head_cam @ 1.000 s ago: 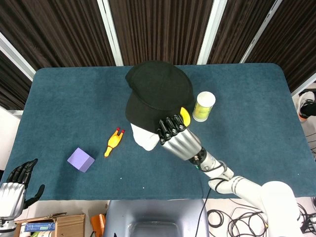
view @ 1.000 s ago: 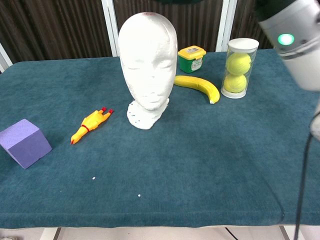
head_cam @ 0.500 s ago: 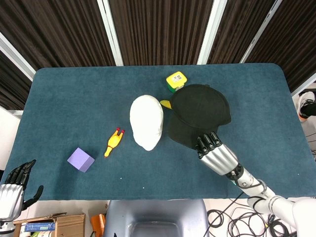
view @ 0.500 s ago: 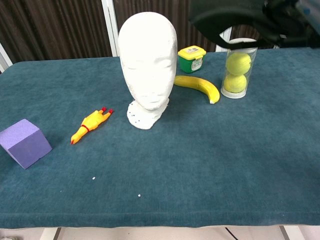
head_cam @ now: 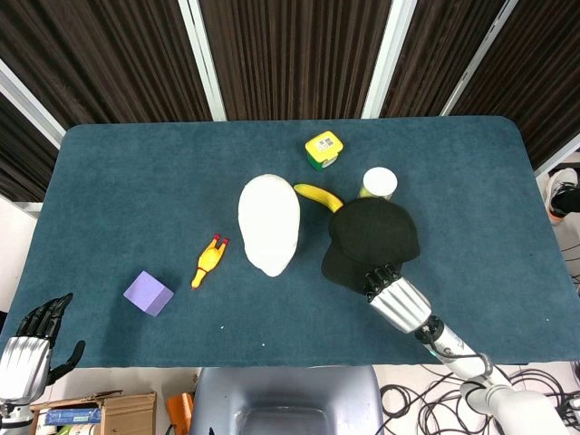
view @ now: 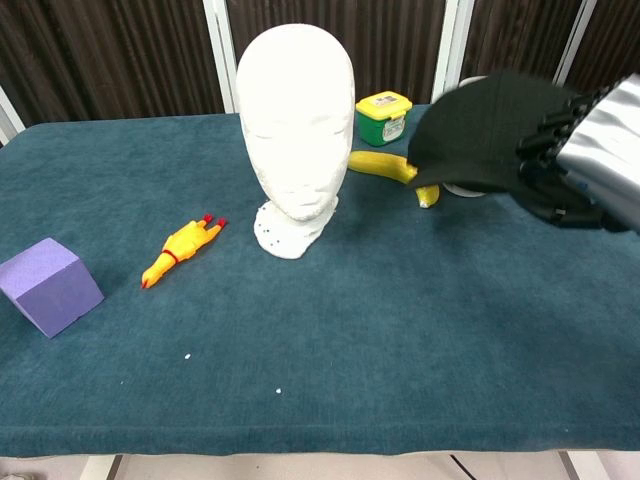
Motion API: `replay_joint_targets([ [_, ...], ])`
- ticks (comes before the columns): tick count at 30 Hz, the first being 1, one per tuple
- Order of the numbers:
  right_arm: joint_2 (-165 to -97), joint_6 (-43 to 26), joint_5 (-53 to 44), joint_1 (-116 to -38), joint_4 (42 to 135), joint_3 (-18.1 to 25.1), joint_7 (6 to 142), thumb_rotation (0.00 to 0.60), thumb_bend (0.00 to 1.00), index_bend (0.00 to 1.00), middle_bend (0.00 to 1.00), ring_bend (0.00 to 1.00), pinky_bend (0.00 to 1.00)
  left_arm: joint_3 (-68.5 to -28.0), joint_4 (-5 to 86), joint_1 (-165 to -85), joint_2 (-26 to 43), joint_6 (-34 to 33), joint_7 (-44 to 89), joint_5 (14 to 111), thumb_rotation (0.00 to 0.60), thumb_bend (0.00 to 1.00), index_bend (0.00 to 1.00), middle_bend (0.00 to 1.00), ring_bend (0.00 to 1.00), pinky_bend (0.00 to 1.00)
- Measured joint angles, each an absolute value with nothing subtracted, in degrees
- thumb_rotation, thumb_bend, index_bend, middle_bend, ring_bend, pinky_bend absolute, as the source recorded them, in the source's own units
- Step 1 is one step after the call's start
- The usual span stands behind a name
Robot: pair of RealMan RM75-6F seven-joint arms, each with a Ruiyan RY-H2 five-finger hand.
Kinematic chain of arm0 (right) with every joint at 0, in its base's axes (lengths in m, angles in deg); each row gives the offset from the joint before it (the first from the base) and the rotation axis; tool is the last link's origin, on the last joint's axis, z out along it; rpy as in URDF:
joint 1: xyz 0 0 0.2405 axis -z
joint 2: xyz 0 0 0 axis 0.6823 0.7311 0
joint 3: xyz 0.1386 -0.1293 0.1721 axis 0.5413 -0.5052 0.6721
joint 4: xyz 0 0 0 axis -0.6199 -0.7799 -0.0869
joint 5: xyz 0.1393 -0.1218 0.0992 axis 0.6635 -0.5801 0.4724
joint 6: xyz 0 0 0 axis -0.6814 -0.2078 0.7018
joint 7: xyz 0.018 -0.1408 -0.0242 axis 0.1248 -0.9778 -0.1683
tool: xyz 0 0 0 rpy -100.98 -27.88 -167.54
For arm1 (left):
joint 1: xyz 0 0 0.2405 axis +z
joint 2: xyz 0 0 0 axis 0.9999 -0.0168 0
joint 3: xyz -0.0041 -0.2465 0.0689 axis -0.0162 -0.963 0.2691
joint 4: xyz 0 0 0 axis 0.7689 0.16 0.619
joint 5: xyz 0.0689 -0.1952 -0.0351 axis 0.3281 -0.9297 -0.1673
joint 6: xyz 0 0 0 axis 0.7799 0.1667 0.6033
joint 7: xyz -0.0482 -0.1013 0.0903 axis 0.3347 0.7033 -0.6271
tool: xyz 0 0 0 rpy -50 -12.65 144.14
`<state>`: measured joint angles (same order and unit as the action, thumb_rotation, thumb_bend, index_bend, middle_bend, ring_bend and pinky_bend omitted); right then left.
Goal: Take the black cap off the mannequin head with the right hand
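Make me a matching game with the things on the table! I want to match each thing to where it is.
Things:
1. cap
2. cube
3. rubber chicken
4. green tub

Places:
A. at the far side of the table, behind the banana
B. held by the right hand
C. nearest the table's left front corner
D. lying between the cube and the mannequin head

Pairs: 1-B, 2-C, 3-D, 4-A
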<state>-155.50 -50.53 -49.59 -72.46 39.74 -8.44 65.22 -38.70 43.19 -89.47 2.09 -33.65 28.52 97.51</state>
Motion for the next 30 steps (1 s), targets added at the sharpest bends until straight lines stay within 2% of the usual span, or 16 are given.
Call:
replay_joint_targets([
  [2,-155.8,-50.2,-49.4,-72.2,39.3,-8.8,65.8,0.600,0.30,0.48,0.54,0.51,0.72,-38.7,43.2,-89.6,2.1,-33.4,28.6,97.5,0.600,0.36,0.02,0.17,0.15,0.22],
  [3,-155.9,-49.6,-49.3,-71.9,39.2,-9.0,66.3,0.600,0.24,0.36,0.47,0.44,0.70,-38.6,43.1,-89.6,2.1,-33.2,28.6,97.5,0.600,0.36,0.02,0.17,0.15,0.22],
  [5,-155.9,-46.6,-48.6,-71.0,39.6,-9.8,67.8,0.600,0.14,0.09,0.28,0.26,0.61,-38.6,43.2,-89.4,2.0,-33.1,28.5,97.1,0.600,0.36,0.02,0.17,0.15,0.22],
  [7,-155.2,-41.7,-47.8,-70.1,41.7,-10.6,68.9,0.600,0.09,0.00,0.17,0.16,0.53,-38.5,43.2,-89.3,2.0,-32.9,28.4,96.9,0.600,0.36,0.02,0.16,0.15,0.22],
  [10,-152.9,-34.5,-46.7,-69.0,47.9,-11.9,69.9,0.600,0.06,0.00,0.09,0.10,0.48,-38.6,43.1,-89.4,2.0,-32.6,28.6,96.7,0.600,0.36,0.02,0.16,0.15,0.22],
  [14,-148.3,-29.4,-45.6,-67.9,59.0,-13.9,69.9,0.600,0.02,0.00,0.02,0.03,0.39,-38.5,42.7,-89.5,2.2,-32.3,29.0,96.6,0.600,0.36,0.02,0.16,0.15,0.22],
  [24,-132.4,-19.1,-44.5,-65.7,84.9,-21.1,64.8,0.600,0.00,0.00,0.00,0.00,0.17,-38.4,42.2,-88.8,2.0,-33.3,30.1,96.6,0.600,0.36,0.02,0.16,0.15,0.22],
  [27,-127.3,-18.3,-44.7,-65.1,91.8,-22.7,64.6,0.600,0.00,0.00,0.00,0.00,0.16,-38.5,42.2,-88.4,1.8,-34.3,30.4,96.6,0.600,0.36,0.02,0.16,0.15,0.21],
  [30,-123.5,-21.5,-45.0,-63.5,95.8,-23.1,64.9,0.600,0.00,0.00,0.00,0.00,0.14,-38.5,42.9,-87.7,1.3,-35.2,30.2,96.3,0.600,0.37,0.02,0.13,0.12,0.19],
])
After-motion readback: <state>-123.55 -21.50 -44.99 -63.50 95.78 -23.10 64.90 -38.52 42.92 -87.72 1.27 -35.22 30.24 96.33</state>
